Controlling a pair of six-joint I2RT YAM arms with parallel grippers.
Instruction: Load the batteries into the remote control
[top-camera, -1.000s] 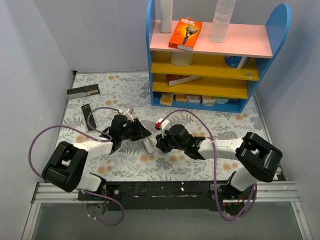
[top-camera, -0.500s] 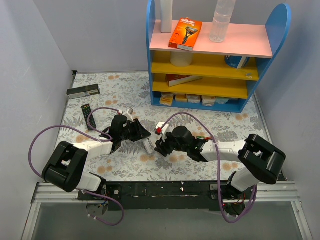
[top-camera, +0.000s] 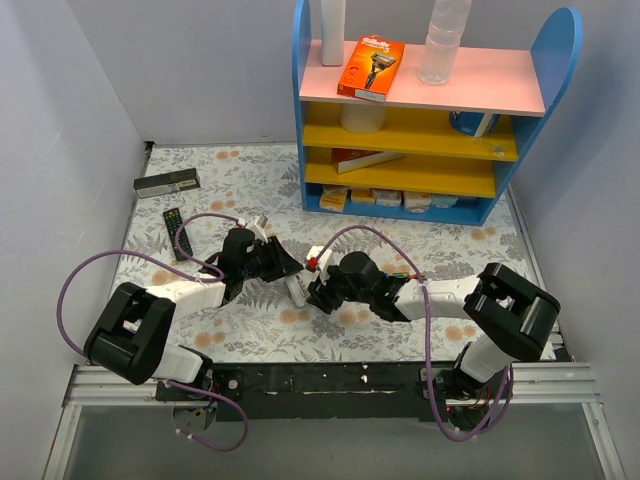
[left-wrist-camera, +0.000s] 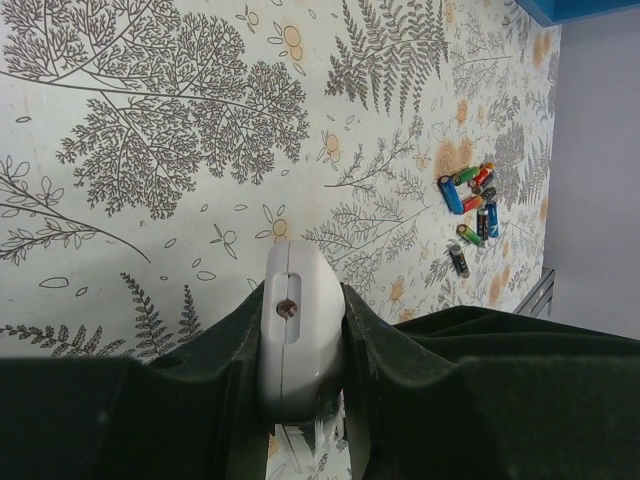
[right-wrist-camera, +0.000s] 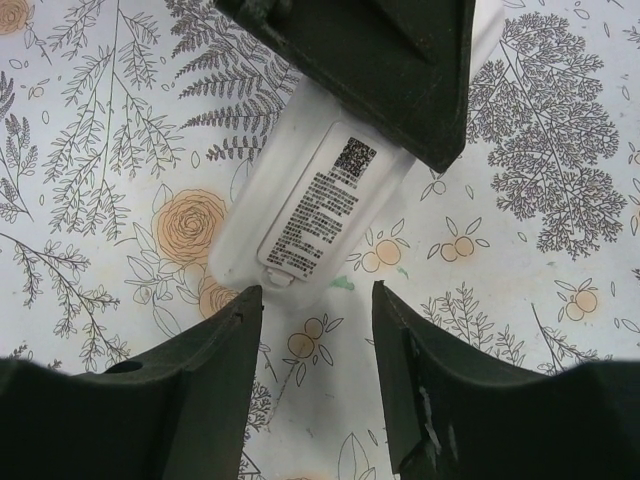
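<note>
The white remote control (right-wrist-camera: 310, 210) lies back side up just above the patterned mat, its printed label and cover tab showing. My left gripper (left-wrist-camera: 302, 300) is shut on its far end, and one of that gripper's dark fingers (right-wrist-camera: 380, 60) covers this end in the right wrist view. My right gripper (right-wrist-camera: 315, 300) is open, its fingertips standing on either side of the remote's near end without touching it. From above, the two grippers (top-camera: 285, 268) (top-camera: 312, 290) meet at the remote control (top-camera: 298, 290). The batteries (left-wrist-camera: 472, 200) lie in a small loose pile on the mat, farther off.
A black remote (top-camera: 177, 230) and a long dark box (top-camera: 167, 182) lie at the back left. The blue shelf unit (top-camera: 430, 110) stands at the back right. Purple cables (top-camera: 100, 262) loop over both arms. Grey walls close in left and right.
My right gripper has edged left toward the remote's near end and its jaws have spread wider. The left gripper and the remote have stayed put.
</note>
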